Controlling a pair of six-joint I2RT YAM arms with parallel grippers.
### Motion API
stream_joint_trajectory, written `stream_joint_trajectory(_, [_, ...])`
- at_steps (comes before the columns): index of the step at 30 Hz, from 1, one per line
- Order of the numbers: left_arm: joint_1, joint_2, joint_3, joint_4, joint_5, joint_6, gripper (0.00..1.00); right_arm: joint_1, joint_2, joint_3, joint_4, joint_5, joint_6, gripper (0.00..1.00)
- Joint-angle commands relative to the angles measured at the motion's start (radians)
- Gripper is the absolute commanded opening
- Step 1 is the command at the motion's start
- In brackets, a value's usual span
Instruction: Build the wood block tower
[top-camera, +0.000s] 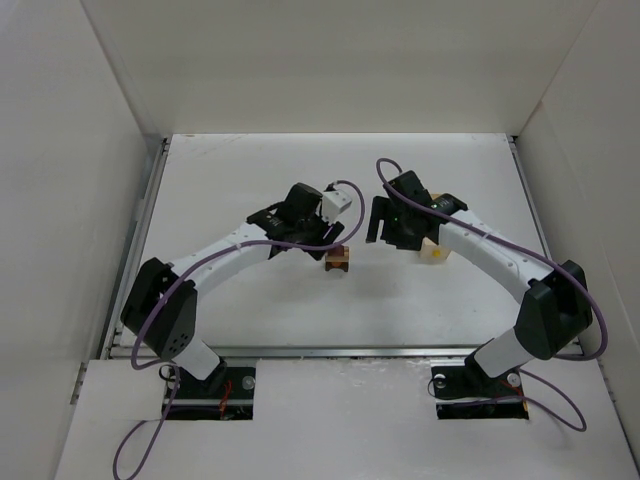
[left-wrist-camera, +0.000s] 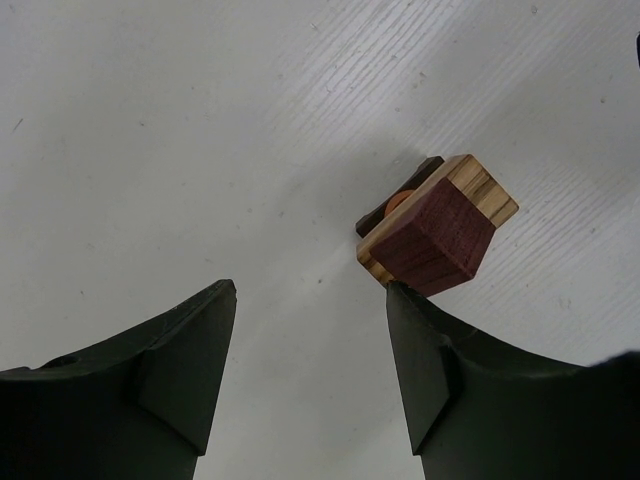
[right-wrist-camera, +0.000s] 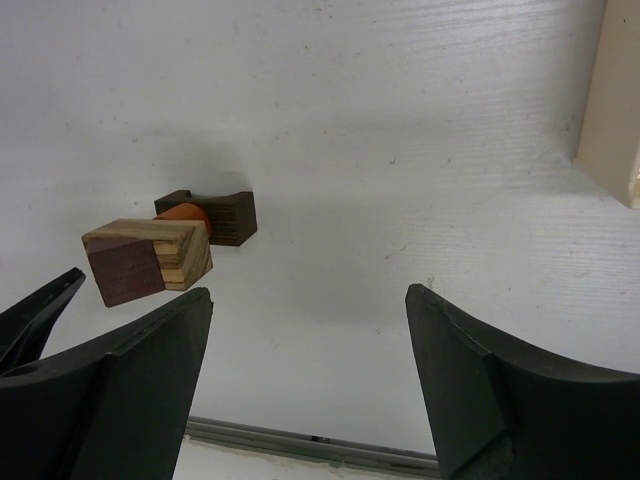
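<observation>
My two arms bow inward from their bases until the wrists nearly meet, my left hand (left-wrist-camera: 310, 290) pointing down with fingers partly spread, my right hand (right-wrist-camera: 310, 295) spread wider, both holding nothing.

Grainy matt wood block tower (left-wrist-camera: 440, 232), finely ridged matt white table (left-wrist-camera: 180, 120)

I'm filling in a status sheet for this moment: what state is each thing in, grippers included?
wood block tower: upright, standing free, not gripped.
left gripper: open, empty, beside the tower.
right gripper: open, empty.
cream box: partly in view, contents hidden.
</observation>
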Motion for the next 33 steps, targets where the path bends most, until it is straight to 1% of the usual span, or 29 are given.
stream_joint_trajectory(1, [-0.009,-0.003,0.034,0.019,0.014,-0.012,0.58,-0.005,-0.032,-0.004,0.025,-0.001,-0.001,0.84])
stream_joint_trajectory(33, [-0.009,0.015,0.034,0.038,0.014,-0.012,0.58,-0.014,-0.032,-0.014,0.025,-0.001,-0.001,0.84])
